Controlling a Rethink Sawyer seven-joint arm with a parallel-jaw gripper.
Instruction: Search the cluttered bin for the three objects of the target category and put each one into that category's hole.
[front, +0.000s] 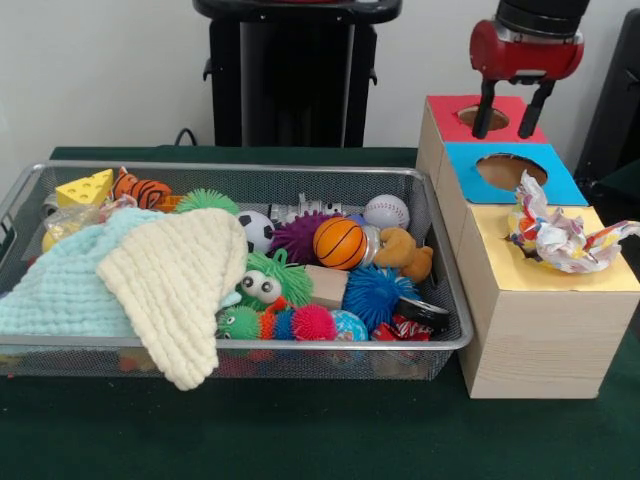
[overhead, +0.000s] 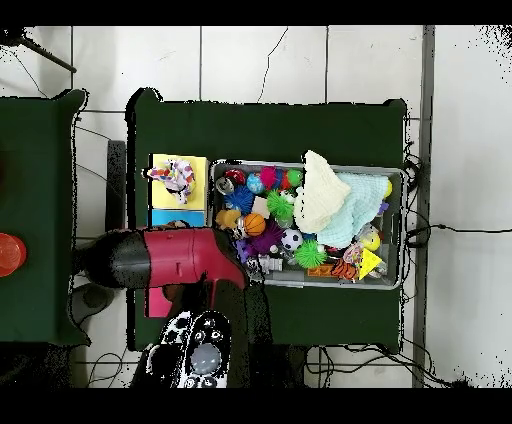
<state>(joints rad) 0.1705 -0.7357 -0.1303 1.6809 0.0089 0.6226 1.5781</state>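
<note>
**Gripper empty over blue hole; next search of the bin pending**

The silver wire-mesh bin (front: 440, 345) is the reference point. It holds mixed toys, half covered at one end by a pale aqua knitted cloth (front: 60, 290) and a cream knitted cloth (front: 180, 290). Beside the bin stands the long plywood sorting box (front: 545, 345), with three top panels: red panel with a hole (front: 445, 120) farthest from the camera, blue panel with a hole (front: 560, 185) in the middle, yellow panel (front: 610, 275) nearest. A crumpled multicoloured paper wad (front: 555, 240) rests on the yellow panel, over where its hole would be.

The red and black gripper (front: 512, 108) hangs above the blue hole, fingers parted and holding nothing.

Which category is the target cannot be told from these views. Likely candidates lie uncovered in the bin's box-side half: an orange basketball (front: 340, 243), a white baseball (front: 386, 211), a black-and-white football (front: 256, 230).

Judgement: for the next pick, descend vertically on an exposed ball, jaws wide enough to clear the spiky blue rubber ball (front: 377, 295) beside it. Round objects may roll under contact.
</note>
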